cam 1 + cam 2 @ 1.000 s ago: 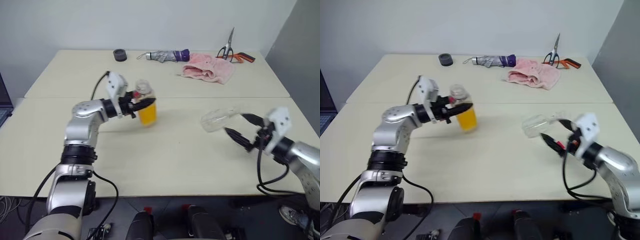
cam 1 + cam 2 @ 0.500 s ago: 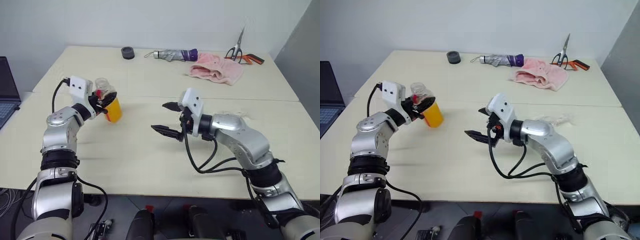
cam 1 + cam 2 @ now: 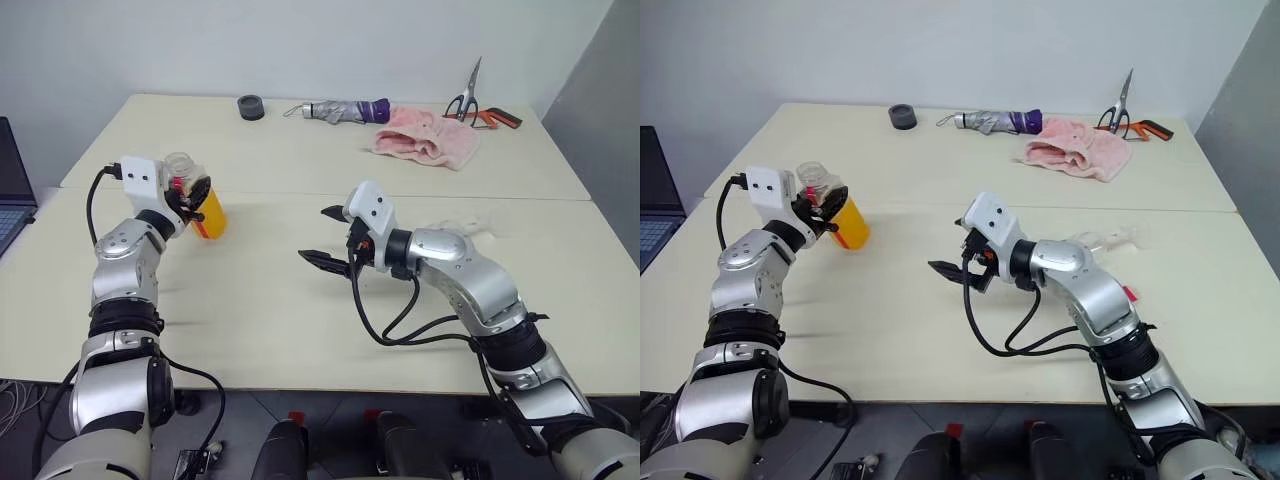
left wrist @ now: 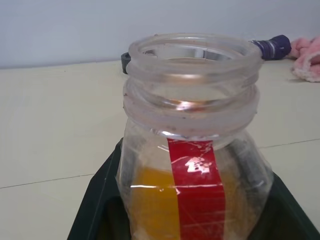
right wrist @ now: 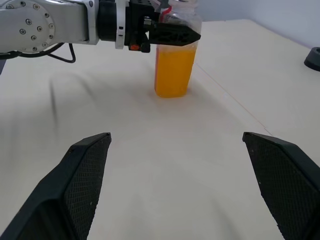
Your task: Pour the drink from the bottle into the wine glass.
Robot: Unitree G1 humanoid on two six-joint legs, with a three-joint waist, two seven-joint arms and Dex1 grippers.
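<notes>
Left end effector [image 3: 190, 196] is clamped on the bottle [image 3: 197, 200], fingers across the shoulder just under the threaded neck; the bottle stands upright, base at or just above the worktop [image 3: 250, 300]. No cap on it: the left wrist view shows an open mouth, so any tilt spills. The drink [image 5: 174, 70] fills the body to just below the fingers, so the weight sits under the grip. Thin clear plastic, so likely to flex if squeezed harder; the current hold at the stiffer shoulder looks right, keep it.

Right end effector [image 3: 328, 238] is empty, fingers spread wide apart, pointing toward the bottle, which stands ahead of it and well apart. The wine glass [image 3: 1110, 240] lies on its side on the worktop behind that end effector, beside its forearm, out of its reach line as it points now.

The glass is the risky piece: thin, brittle, smooth, and free to roll on its bowl. I'd take it at the stem just under the bowl with light closure, stand it on its foot, and steady it before any pour. Avoid pinching the bowl rim.
</notes>
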